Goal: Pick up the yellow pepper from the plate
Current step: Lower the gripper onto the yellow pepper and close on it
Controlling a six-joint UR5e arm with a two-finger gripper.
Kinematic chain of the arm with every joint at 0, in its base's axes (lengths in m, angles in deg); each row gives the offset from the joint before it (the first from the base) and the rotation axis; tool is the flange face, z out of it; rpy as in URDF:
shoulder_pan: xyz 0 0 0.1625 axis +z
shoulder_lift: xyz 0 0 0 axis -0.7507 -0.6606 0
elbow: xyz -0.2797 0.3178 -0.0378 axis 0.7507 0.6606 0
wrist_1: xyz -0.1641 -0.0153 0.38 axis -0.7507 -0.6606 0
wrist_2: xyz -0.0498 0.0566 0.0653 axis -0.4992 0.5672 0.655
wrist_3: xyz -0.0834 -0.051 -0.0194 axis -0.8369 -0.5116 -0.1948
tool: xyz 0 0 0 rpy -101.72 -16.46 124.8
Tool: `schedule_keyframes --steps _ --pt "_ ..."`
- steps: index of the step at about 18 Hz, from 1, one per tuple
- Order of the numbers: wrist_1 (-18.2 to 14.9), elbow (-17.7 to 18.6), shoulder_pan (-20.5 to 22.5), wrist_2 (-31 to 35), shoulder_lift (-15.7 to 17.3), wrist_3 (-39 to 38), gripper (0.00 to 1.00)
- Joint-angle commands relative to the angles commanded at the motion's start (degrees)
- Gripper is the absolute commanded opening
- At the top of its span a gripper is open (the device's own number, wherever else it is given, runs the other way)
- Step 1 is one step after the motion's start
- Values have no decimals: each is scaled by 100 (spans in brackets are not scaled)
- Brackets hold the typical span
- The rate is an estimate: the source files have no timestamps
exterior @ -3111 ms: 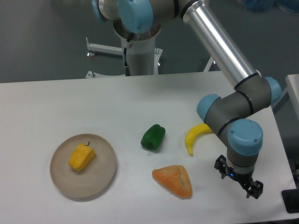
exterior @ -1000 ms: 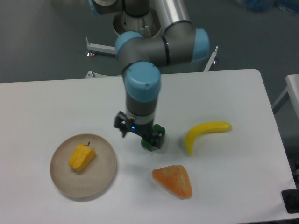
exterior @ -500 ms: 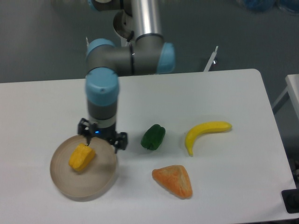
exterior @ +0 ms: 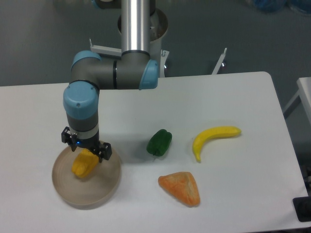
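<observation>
In the fixed camera view the yellow pepper [exterior: 83, 164] lies on the plate [exterior: 104, 187], which sits near the bench's [exterior: 39, 111] front-left corner. The hand [exterior: 85, 146] hangs directly over the pepper with its fingers apart, one on each side of the pepper's top, not clamped. A green pepper [exterior: 159, 142], a banana [exterior: 212, 138] and an orange wedge [exterior: 181, 188] lie toward the bench's right side, apart from the plate.

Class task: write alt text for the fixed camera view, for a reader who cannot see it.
A robot arm's end effector is positioned over a yellow pepper on a tan plate at the left of a white table. A green pepper, banana and orange wedge lie to the right.
</observation>
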Motion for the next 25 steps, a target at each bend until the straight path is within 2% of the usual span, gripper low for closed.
schedule_keyframes --steps 3,14,15,17,18,20,25 --pt "18 140 -53 18 -26 280 100" --pt "27 141 -115 106 -123 405 100" --pt "27 141 -115 106 -123 405 96" --pt "27 115 -115 97 -123 431 63" --pt "27 115 -115 97 -132 501 53" --pt "18 123 -115 97 -123 589 48" --pt "27 71 -106 97 -123 598 43"
